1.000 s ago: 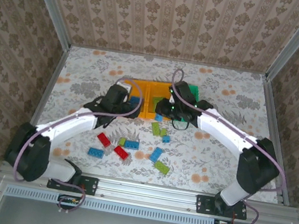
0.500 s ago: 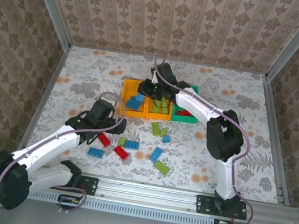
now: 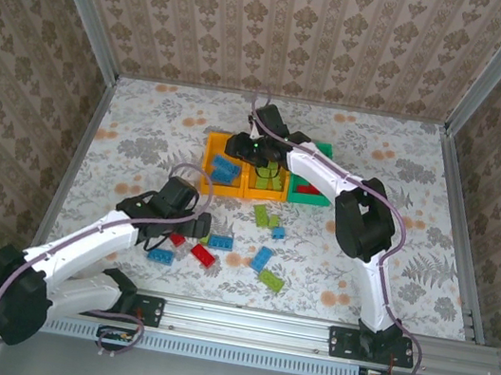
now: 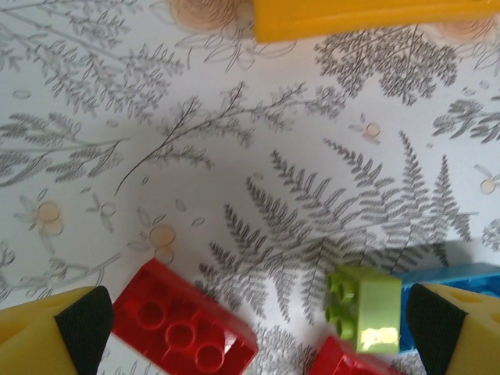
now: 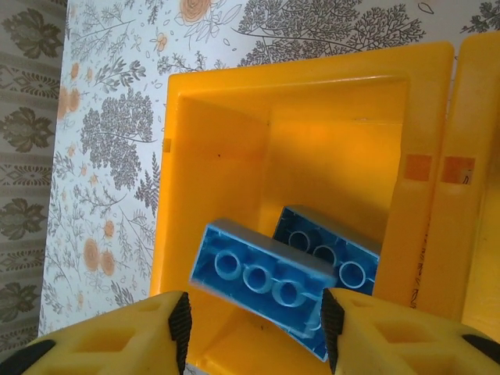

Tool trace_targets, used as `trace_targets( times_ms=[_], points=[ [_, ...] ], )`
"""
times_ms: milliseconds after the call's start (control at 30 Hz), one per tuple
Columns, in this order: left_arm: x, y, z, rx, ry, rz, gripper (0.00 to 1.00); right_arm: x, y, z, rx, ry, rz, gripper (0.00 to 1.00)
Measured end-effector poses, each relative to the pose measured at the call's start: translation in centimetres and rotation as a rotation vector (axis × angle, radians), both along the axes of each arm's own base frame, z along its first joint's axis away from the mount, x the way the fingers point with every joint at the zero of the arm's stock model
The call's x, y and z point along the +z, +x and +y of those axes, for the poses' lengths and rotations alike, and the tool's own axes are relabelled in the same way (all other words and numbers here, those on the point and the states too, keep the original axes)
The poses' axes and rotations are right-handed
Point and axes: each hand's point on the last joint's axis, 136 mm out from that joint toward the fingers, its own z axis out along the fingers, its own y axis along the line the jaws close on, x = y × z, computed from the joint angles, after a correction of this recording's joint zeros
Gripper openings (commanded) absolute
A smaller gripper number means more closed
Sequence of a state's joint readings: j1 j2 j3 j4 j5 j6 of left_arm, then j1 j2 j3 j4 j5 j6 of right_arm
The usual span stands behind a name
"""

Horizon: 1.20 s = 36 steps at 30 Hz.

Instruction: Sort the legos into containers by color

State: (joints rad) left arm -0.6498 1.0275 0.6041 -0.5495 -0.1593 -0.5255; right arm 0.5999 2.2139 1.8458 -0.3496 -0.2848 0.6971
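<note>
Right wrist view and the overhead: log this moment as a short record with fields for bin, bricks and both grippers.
bin: yellow, leftmost of three
inside it: two blue bricks, one overlapping the other
right gripper: fingers apart, above that bin
left gripper: fingers wide apart, low over the table
between left fingers: red brick, green brick
loose bricks: red, blue and green, in front of the bins

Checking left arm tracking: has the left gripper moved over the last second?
Yes. The left gripper has pulled back from the left orange bin toward the near edge, over the loose bricks.
</note>
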Motion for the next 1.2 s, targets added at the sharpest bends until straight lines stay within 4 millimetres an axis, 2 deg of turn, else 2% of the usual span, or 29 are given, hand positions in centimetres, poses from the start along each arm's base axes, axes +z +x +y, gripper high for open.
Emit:
trace_targets(
  times_ms=[167,267,433,567,733,967,1200],
  points=[
    [0.0,-1.6,1.0,0.028,0.036,0.016,1.00,0.1,0.0,0.1,0.008,0.002,-0.009,0.68],
    [-1.3,-3.0,2.1,0.063,0.067,0.061,1.00,0.5,0.0,0.2,0.017,0.008,-0.018,0.73],
    [-3.2,-5.4,4.1,0.132,0.098,0.133,1.00,1.2,-0.2,0.0,0.018,0.013,-0.029,0.77],
    [-3.5,-6.0,4.6,0.167,0.092,0.148,1.00,2.6,-0.4,-0.5,0.013,0.031,-0.053,0.78],
    [-3.8,-6.2,4.3,0.167,0.084,0.167,0.99,4.1,0.3,-1.7,-0.011,0.056,-0.082,0.78],
    [-5.4,-7.0,4.4,0.160,0.135,0.243,0.94,2.4,0.5,-4.0,-0.049,0.038,-0.051,0.78],
    [-6.2,-7.7,4.2,0.156,0.131,0.266,0.83,1.2,0.6,-5.1,-0.077,0.032,-0.021,0.79]
  ],
)
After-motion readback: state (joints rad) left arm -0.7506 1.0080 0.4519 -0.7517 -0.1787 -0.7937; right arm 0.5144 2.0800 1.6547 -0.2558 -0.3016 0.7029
